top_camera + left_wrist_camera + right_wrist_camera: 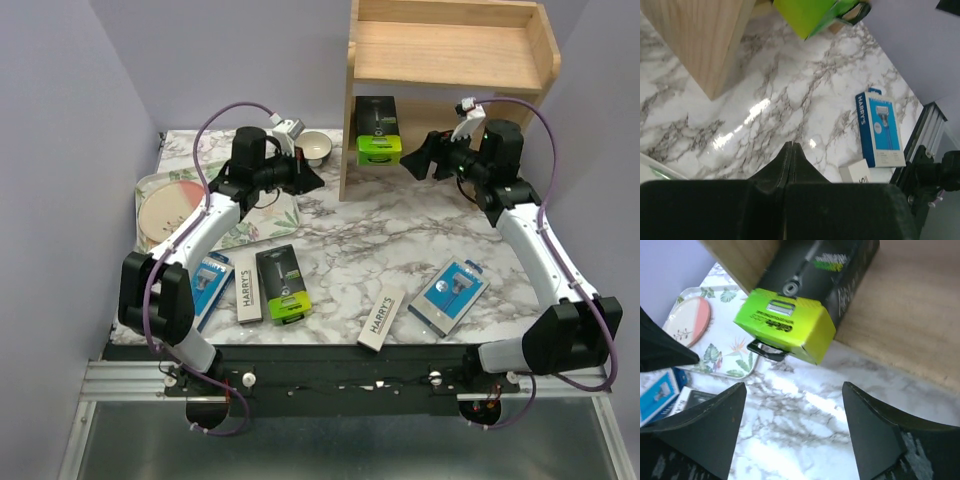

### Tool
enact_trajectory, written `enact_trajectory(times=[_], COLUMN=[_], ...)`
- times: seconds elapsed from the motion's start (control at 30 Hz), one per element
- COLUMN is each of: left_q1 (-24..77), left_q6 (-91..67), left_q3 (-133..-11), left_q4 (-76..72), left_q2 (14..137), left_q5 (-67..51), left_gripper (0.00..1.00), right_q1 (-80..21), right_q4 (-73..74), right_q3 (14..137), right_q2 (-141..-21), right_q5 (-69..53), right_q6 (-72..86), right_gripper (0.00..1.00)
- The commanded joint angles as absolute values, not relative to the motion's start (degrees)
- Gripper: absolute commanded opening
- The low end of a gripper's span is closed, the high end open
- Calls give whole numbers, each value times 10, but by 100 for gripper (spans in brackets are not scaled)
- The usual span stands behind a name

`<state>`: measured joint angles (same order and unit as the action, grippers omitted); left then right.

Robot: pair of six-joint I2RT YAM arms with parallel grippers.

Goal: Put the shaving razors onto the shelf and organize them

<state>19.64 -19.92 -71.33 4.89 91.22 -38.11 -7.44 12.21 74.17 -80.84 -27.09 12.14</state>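
One black razor box with a lime-green end point(378, 130) point(790, 322) lies in the lower tier of the light-wood shelf point(450, 60), its green end poking out at the front. My right gripper point(420, 160) point(794, 390) hovers open just to its right, holding nothing. My left gripper point(317, 179) point(791, 145) is shut and empty, left of the shelf's side panel point(705, 40). On the table lie a second black-and-lime box point(281, 284), two white HARRY'S boxes point(248, 291) point(381, 319) and two blue packs point(449, 296) point(208, 283), the left one partly under my arm.
A floral tray point(255, 228) holding a pink round plate point(170, 208) sits at the left, under my left arm. A small white bowl point(317, 148) stands behind the left gripper. The shelf's top tier holds nothing.
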Motion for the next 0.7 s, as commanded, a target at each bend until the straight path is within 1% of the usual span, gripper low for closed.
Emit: enact_trajectory(times=[0.0,0.17,0.43,0.67], left_q1=[207,209,209,209], left_q6=[-181,-201,-224,-222], left_q3=[-764,-771,-745,-707], left_q4=[39,17,-15,-18], left_q2=[937,950,943,925], left_q5=[-370,-372,-365,-359], left_gripper=[0,0,0,0], right_q1=[-78,-79,-83,-89], right_q4=[5,-30,-44,-47], right_q3=[704,709,715,749], right_q2=[-809,-835,-858,-907], right_q5=[-285,-264,-282,-299], right_q6=[-24,-65,-103,-105], right_gripper=[79,68,68,68])
